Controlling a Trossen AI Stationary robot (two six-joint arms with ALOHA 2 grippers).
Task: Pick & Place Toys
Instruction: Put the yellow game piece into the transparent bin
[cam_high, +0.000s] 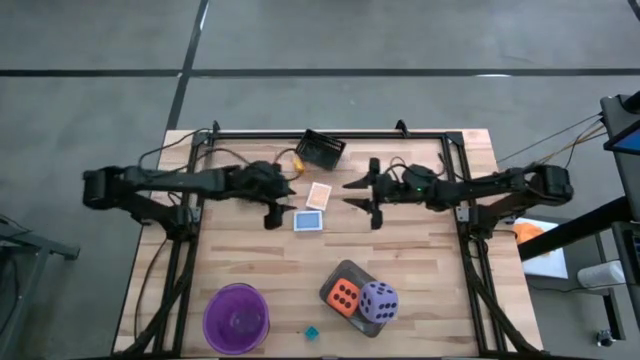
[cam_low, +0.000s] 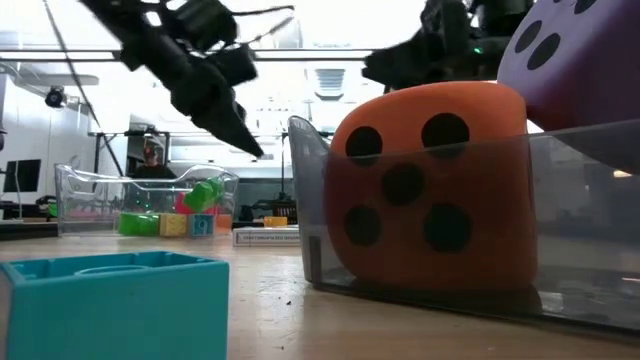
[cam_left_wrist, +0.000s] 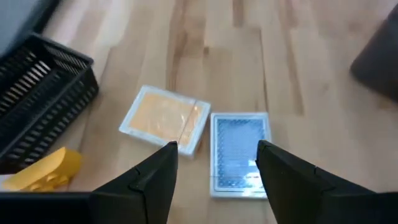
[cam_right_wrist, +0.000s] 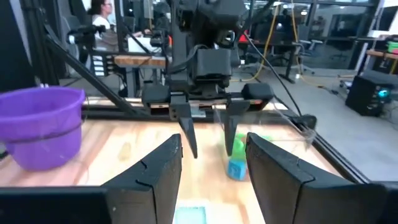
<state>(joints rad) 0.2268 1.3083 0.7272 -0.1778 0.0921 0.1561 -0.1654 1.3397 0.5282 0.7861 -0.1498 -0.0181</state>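
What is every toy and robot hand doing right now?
Left gripper: open, hovering over the blue card.
Right gripper: open, empty, in the air.
Blue card: flat on the table.
Orange card: flat on the table, beside the blue card.
Orange die: sitting in the grey tray.
Purple die: in the tray too.
Purple bowl: upright.
Teal block: alone on the table.
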